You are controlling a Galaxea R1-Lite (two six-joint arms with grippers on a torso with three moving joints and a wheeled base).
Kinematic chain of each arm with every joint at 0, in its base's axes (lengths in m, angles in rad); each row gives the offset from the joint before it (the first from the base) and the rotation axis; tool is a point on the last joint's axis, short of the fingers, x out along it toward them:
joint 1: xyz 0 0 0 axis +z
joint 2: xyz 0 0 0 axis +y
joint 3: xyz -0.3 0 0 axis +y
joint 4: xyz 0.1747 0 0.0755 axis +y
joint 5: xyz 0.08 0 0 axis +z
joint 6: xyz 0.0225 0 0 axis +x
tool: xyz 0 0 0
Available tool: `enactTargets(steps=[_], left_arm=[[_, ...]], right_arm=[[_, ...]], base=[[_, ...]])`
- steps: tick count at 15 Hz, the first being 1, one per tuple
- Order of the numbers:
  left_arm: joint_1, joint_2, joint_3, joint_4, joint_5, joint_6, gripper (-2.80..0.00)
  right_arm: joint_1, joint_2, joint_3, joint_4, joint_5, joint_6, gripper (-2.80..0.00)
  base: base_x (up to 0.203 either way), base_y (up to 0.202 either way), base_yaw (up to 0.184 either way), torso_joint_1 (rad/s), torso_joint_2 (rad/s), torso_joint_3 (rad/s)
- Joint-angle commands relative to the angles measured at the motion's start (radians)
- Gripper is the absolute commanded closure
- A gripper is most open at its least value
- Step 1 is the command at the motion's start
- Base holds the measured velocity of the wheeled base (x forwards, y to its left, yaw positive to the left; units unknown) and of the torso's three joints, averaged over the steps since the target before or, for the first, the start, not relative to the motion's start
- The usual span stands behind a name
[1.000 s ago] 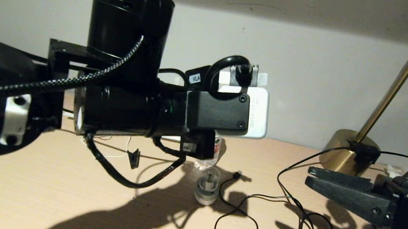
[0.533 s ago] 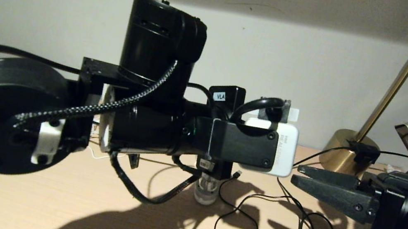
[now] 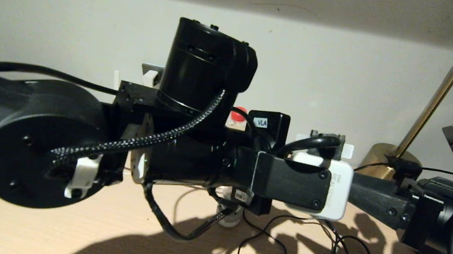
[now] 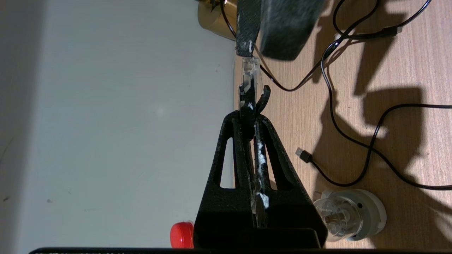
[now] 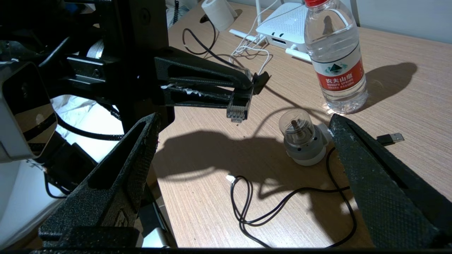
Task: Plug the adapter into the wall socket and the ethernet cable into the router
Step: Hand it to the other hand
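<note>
Two pincers — left pincer (image 5: 243, 92) pinching ethernet cable (image 5: 237, 108); right pincer (image 5: 243, 155) spread, nr the cable's plug.

The left arm (image 3: 65, 140) reached level across the front, its left gripper (image 4: 251, 106) pinched tight — fingers pressed together. The right gripper (image 5: 243, 155) faced it from the right — fingers spread wide apart.
</note>
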Motion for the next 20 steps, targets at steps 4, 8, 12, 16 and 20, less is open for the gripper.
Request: enactTargets(steps=[4, 8, 12, 16, 20], left_arm=[[-0.007, 0.002, -0.004, -0.014, 0.0, 0.009, 0.0], [-0.007, 0.001, -0.003, -0.029, 0.0, 0.014, 0.0], [-0.027, 0.001, -0.002, -0.029, 0.0, 0.014, 0.0], [-0.031, -0.001, -0.002, -0.029, -0.002, 0.014, 0.0], [-0.039, -0.002, 0.001, -0.031, -0.002, 0.014, 0.0]], right_arm=[[0.001, 0.001, 0.0, 0.0, 0.003, 0.002, -2.8], [0.001, 0.009, -0.005, 0.0, 0.003, 0.002, -2.8], [0.001, 0.015, -0.006, -0.004, 0.003, 0.002, -2.8], [0.001, 0.015, -0.006, -0.004, 0.003, 0.001, -2.8], [0.002, 0.013, -0.006, -0.006, 0.003, -0.002, 0.0]], base=[[0.0, 0.0, 0.0, 0.0, 0.0, 0.0], [0.0, 0.0, 0.0, 0.0, 0.0, 0.0], [0.0, 0.0, 0.0, 0.0, 0.0, 0.0], [0.0, 0.0, 0.0, 0.0, 0.0, 0.0], [0.0, 0.0, 0.0, 0.0, 0.0, 0.0]])
